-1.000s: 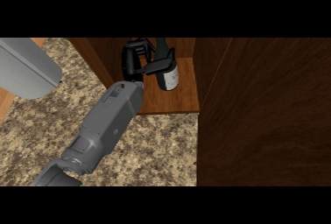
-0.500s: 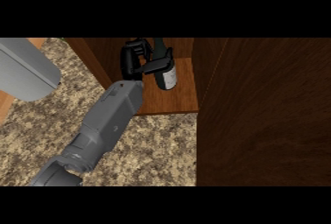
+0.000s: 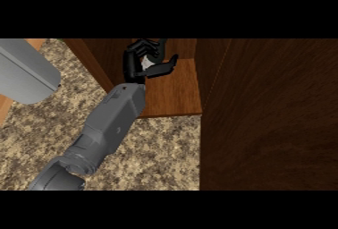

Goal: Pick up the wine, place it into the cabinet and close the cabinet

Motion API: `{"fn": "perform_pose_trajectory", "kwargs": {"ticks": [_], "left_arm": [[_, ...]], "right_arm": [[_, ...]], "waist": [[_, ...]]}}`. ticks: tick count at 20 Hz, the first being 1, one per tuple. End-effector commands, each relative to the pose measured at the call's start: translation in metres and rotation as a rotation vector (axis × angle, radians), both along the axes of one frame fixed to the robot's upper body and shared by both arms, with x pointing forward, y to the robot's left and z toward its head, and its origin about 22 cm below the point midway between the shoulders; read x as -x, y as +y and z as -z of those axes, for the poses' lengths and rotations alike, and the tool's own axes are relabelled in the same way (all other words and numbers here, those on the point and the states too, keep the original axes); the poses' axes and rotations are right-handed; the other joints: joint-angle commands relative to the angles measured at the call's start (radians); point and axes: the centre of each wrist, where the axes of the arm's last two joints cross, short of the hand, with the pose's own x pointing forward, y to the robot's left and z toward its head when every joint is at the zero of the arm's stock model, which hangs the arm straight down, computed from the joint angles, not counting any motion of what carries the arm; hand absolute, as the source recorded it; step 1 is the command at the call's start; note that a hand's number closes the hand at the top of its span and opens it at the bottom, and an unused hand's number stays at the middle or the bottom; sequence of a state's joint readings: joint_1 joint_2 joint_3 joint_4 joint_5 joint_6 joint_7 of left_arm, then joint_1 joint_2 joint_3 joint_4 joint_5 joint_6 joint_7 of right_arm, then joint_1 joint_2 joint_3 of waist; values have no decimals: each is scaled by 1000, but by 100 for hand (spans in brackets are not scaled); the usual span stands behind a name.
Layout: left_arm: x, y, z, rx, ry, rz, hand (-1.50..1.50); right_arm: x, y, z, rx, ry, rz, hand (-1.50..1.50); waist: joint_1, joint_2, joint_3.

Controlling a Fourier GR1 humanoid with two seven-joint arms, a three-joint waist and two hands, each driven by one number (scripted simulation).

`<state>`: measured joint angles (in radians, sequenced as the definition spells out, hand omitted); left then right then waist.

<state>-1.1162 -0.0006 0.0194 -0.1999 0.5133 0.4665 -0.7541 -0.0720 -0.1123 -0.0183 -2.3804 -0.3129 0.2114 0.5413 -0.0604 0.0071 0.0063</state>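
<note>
Inside the open cabinet, above its wooden shelf (image 3: 177,95), my left hand (image 3: 141,59) is curled round the wine bottle (image 3: 148,65). Only a pale sliver of the bottle shows between the fingers and the thumb; the rest is hidden by the hand. The thumb sticks out to the right. My grey forearm (image 3: 112,120) runs up from the lower left across the counter into the cabinet. My right hand does not show.
The cabinet's dark wooden door (image 3: 271,116) stands open and fills the right side. A speckled stone counter (image 3: 158,152) lies in front of the shelf. A grey rounded object (image 3: 25,71) sits at the upper left.
My left hand has stayed in much the same place, but the bottle has moved a little left into its grip. The bottle's white label, plain to see before, is now almost wholly hidden by the hand.
</note>
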Motion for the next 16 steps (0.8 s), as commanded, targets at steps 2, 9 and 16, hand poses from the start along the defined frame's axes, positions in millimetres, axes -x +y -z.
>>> {"fn": "perform_pose_trajectory", "kwargs": {"ticks": [2, 9, 16], "left_arm": [[7, 16, 22, -35, 56, -60, -150], [9, 30, 30, -108, 69, -76, -150], [8, 19, 25, -140, 69, -115, -150]], "right_arm": [[6, -8, -16, 1, -36, -27, -150], [12, 2, -5, -9, -39, -27, -150], [4, 8, -6, -9, -35, -40, -150]], "waist": [[-5, 17, -7], [-4, 16, -7], [-17, 24, -8]]}}
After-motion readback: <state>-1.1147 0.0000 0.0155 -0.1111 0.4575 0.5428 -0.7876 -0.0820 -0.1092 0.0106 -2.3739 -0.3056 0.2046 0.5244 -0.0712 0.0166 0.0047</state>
